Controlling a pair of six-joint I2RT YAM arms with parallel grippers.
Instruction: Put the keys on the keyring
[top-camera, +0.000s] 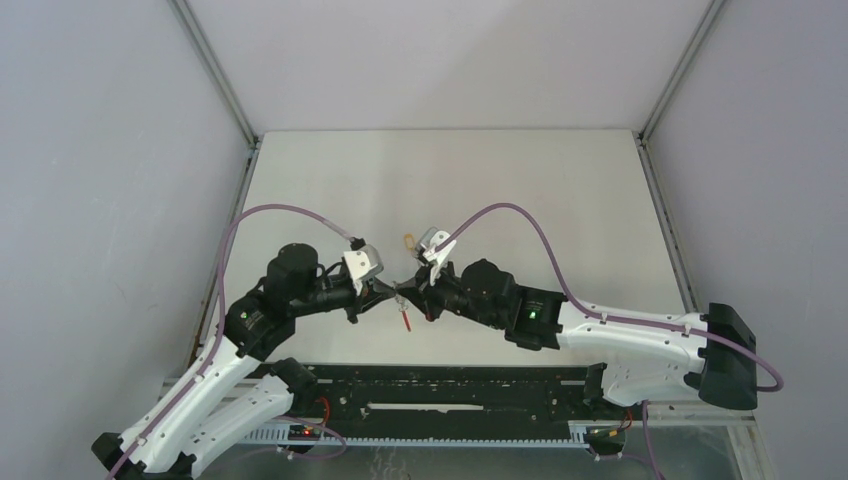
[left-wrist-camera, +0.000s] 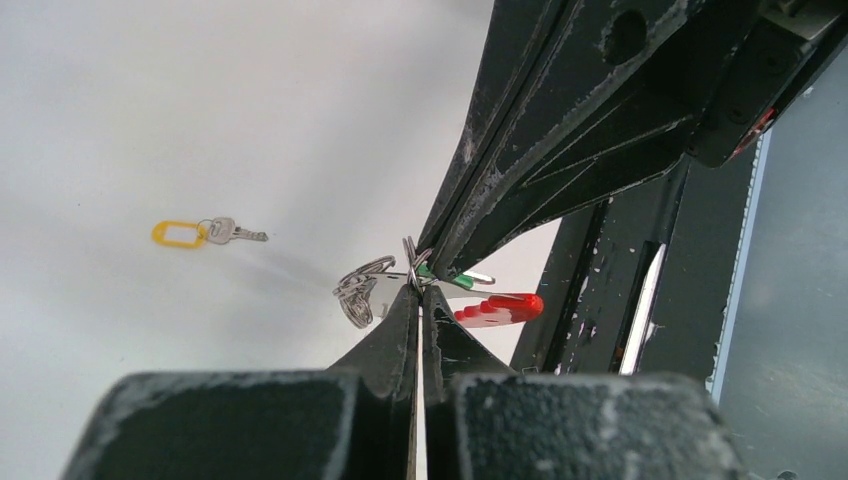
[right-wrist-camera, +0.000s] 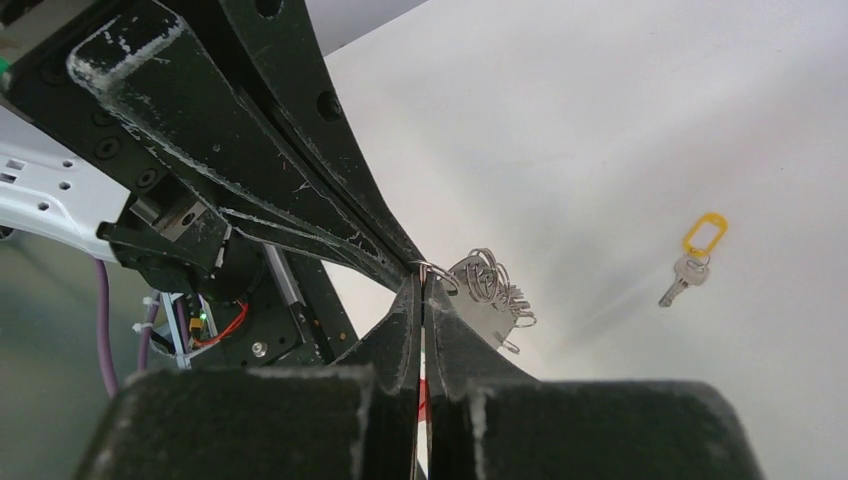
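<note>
We had the left gripper clamped on the keyring. The right gripper was pinched shut tip-to-tip against it, on ring or green key, couldn't tell. The yellow key lay loose just behind them, slightly nearer the right gripper.

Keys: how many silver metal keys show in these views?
2. One silver key with a yellow plastic tag lies on the white table; one green-headed key sits partly hidden at the grey wire keyring both jaws pinch. Others may hide.
</note>
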